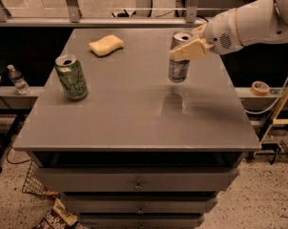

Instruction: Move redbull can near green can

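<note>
Nearest the camera, the front edge of the flat grey worktop [134,123] runs above a stack of grey metal drawers [137,180], and the whole front half of the surface is bare.

Farther in, close to the left edge and about halfway back, stands the wide green metal green can [71,78] with pale markings and a silver top. It is upright or nearly so.

A little deeper, over the right half of the worktop, the slim, tall silver-and-blue metal redbull can [179,63] hangs clear of the surface, its long axis close to vertical and a faint shadow on the grey below it. The two-finger tan gripper [183,48] pinches it by the upper part. One finger lies across the can's front, just under the rim, and the white arm [244,25] reaches in from beyond the right edge.

The coming move turns on one relation: the green can lies well apart to the camera's left of the held can, and slightly nearer the front edge. By my judgement the carry is a mostly sideways sweep across open surface, with nothing standing in between.

Beyond both, near the far left corner, lies a soft pale yellow sponge [106,45], off the direct line. Room is ample on the green can's right side, while its left side sits close to the table's edge.
</note>
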